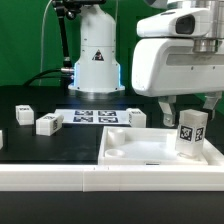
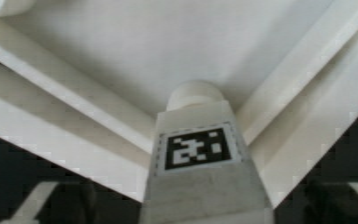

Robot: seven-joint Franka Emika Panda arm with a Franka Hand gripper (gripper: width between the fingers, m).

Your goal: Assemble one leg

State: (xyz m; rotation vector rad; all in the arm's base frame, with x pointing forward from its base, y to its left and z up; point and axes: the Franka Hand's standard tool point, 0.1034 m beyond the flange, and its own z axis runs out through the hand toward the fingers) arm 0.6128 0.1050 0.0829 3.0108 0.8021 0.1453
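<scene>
Table (image 1: 60, 145): we see a dark top that carries the panel and everything else.
Arm (image 1: 97, 55): its white base stands behind the panel, and its wrist reaches over the panel's end on the exterior view's right.
Panel (image 1: 140, 150) (image 2: 105, 60): this wide, flat white piece lies on the table and is our landmark for all places here.
Marker board (image 1: 97, 117): it lies flat just behind the panel, tags up.
Hand (image 1: 190, 118): it hangs over the panel's end on the exterior view's right. We see the fingers (image 2: 37, 200) spread, with a gap on each side of the leg, so the hand straddles it and is not clamped on it.
Leg (image 1: 190, 135) (image 2: 202, 150): it stands upright on that end of the panel, between the fingers, with its tag facing the exterior camera. We cannot tell whether it is seated in a socket.
Loose blocks (image 1: 135, 118) (image 1: 48, 124) (image 1: 23, 113): one lies just behind the panel. The other three lie well off the panel's end on the exterior view's left.
</scene>
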